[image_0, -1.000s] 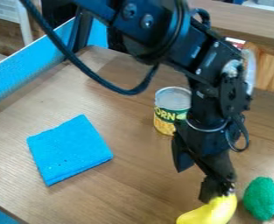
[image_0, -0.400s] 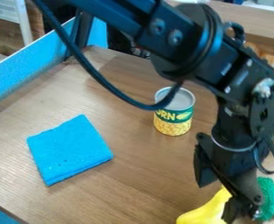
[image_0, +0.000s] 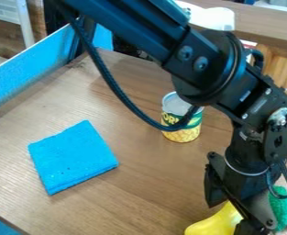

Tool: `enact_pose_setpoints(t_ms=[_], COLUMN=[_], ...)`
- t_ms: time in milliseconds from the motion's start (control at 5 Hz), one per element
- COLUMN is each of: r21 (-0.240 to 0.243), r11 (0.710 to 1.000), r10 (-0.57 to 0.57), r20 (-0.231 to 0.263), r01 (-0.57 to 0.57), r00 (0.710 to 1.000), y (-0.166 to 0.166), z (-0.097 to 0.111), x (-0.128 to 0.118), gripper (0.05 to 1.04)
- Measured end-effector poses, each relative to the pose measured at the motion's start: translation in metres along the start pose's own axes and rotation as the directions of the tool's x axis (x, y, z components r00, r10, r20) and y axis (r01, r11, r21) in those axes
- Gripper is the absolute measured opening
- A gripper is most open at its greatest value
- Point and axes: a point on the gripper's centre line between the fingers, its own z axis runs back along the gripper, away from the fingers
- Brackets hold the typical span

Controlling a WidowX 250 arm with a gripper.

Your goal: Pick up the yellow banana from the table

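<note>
Gripper (image_0: 253,226) by yellow toy (image_0: 216,223), on its side facing green toy (image_0: 281,209); can't tell if open or closed.

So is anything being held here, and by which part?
Can't be told: the gripper is at the yellow toy and green toy broccoli, any hold hidden.

Silver metal can (image_0: 175,111) with green-and-yellow paper label (image_0: 194,124) carries print I can make out. Bold yellow capitals (image_0: 170,119) on label's green band: "OR" readable from here, next letter partly hidden behind thick black cable (image_0: 126,100). Lettering follows can's curve, sits above yellow kernel picture (image_0: 181,136).
</note>
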Motion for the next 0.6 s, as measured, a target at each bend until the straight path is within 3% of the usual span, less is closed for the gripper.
enact_pose_setpoints(t_ms=[400, 600], r21=[-0.002, -0.002], r11=[1.000, 1.000], r10=[-0.005, -0.003], r20=[-0.008, -0.012], r01=[0.005, 0.003], r00=[1.000, 1.000], y=[-0.0003, -0.0003], z=[-0.0115, -0.0115], x=[0.0019, 0.0012], gripper=[0.608, 0.606])
